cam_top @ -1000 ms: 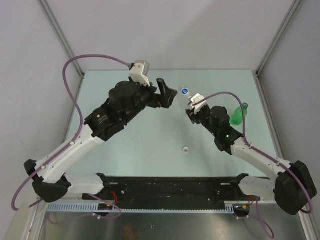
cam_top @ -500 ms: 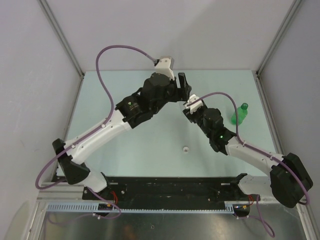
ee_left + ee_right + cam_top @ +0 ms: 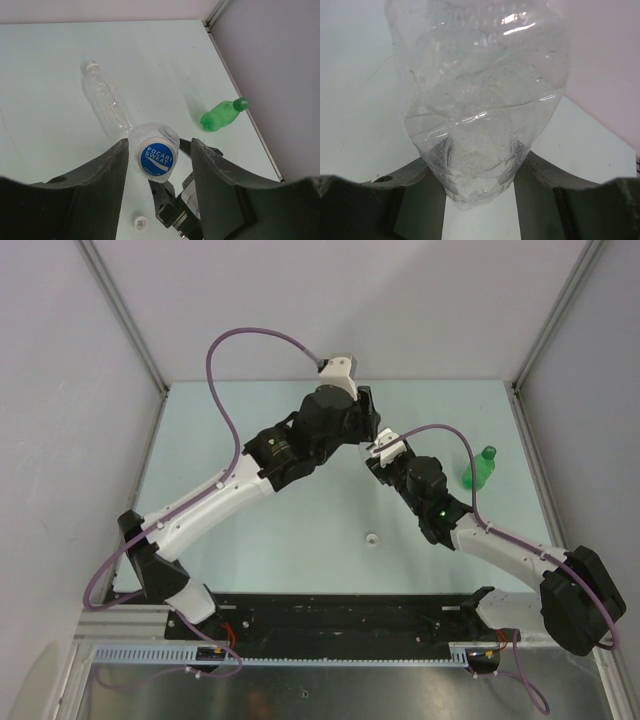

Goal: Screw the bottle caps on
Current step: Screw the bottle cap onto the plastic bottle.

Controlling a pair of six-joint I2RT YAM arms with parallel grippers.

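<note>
Task partly done: we see the green bottle (image 3: 220, 116) capped, standing near the right edge of the tabletop (image 3: 300, 520), a clear bottle (image 3: 480, 100) clamped in the right fingers (image 3: 545, 190) above the far middle, the left fingers (image 3: 100, 185) apart around its blue-printed cap (image 3: 157, 157), and one white cap (image 3: 371, 537) loose toward the near edge.

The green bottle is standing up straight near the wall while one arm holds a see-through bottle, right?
Yes. The green bottle is near the wall, and it stands upright on the table; the left wrist view shows it. The right gripper does hold the clear bottle.
</note>
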